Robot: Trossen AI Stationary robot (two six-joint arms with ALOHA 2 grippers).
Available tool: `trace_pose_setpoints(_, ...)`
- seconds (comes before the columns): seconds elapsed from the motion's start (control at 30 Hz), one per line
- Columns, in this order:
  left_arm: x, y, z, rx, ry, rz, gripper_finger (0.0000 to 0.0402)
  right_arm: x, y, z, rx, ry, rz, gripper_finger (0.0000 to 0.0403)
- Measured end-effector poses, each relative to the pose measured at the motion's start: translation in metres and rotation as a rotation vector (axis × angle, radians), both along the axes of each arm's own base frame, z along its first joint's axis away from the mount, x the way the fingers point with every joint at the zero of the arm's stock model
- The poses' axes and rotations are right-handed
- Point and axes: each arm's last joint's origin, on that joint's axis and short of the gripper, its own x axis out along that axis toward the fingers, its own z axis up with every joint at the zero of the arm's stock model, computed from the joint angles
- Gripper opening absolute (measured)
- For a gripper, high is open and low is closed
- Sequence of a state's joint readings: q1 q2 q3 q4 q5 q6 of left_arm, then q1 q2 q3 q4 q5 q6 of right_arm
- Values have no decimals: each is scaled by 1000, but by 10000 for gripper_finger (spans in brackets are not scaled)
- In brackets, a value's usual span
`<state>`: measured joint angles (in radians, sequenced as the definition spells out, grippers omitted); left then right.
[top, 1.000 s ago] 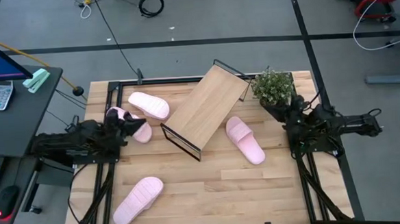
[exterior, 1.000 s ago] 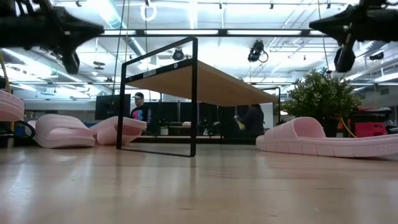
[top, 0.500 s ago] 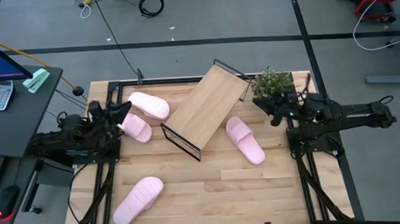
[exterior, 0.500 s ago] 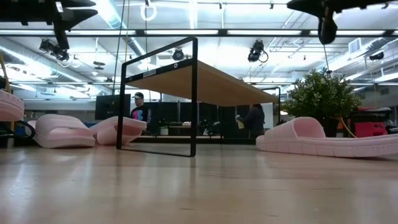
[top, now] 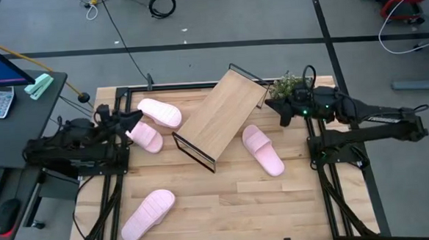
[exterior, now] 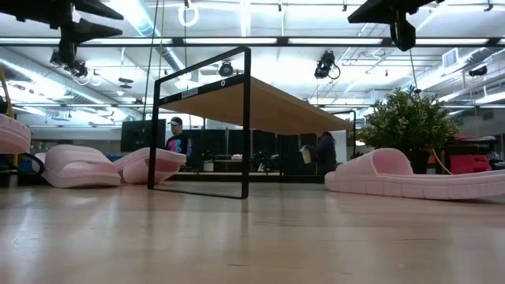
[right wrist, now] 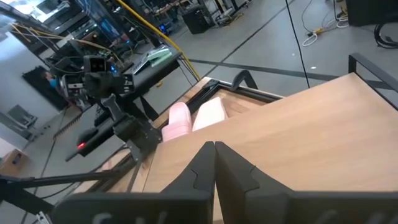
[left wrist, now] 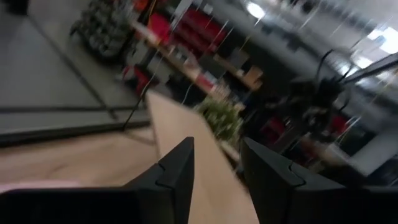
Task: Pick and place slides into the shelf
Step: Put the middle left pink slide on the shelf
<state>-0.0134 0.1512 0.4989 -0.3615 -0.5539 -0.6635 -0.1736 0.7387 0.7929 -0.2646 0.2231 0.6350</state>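
Slides lie around the shelf (top: pixel 221 114), none on it: two (top: pixel 160 112) (top: pixel 146 137) to its left, one (top: pixel 263 150) just right, one (top: pixel 149 214) well below-left. Left gripper (top: pixel 132 117), fingers apart and empty, hovers over the left pair, nearest them; their long axes run obliquely to the shelf. Right gripper (top: pixel 271 105), pressed together, hangs at the shelf's right corner by the plant (top: pixel 290 86). No legible writing.

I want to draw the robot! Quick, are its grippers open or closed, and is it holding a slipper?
Left gripper: open, holding nothing, up above the table's left side.
Right gripper: closed, holding nothing, raised near the shelf.
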Motion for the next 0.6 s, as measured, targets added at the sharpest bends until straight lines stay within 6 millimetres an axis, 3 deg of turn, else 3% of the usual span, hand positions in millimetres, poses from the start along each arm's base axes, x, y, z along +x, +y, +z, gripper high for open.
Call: trace_pose_setpoints(0.6, 16, 9, 27, -228, 320, 170, 138, -2, -9, 1, -124, 50, -13, 16)
